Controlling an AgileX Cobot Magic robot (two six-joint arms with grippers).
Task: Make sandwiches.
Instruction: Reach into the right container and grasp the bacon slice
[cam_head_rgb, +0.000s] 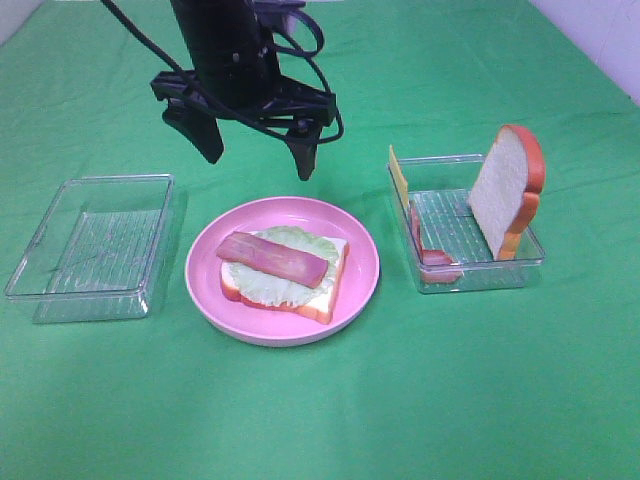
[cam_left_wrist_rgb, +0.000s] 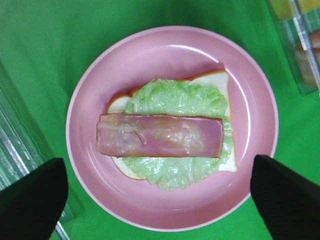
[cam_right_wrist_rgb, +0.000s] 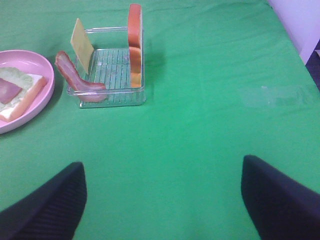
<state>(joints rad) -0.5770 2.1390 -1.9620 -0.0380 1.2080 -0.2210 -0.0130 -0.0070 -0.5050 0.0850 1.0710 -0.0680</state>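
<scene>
Nearest, the right gripper hangs over bare green cloth, its fingers spread wide with nothing between them. Beyond it the half-built sandwich lies on the pink plate: a bread slice at the bottom, lettuce over it, and one bacon strip laid flat across the top. To the right of the plate a clear tray holds the remaining parts: a spare bacon strip slumped at the near left corner, a cheese square leaning on edge against the left wall, and a second bread slice standing upright at the right side. Another tray sits left of the plate. Farthest back, the left gripper hovers above the plate, jaws fully apart and holding nothing. The bacon layer looks done, so cheese is probably next; that calls for reaching into the right tray and pinching the thin square by its free upper edge, likely easiest for the right arm.
</scene>
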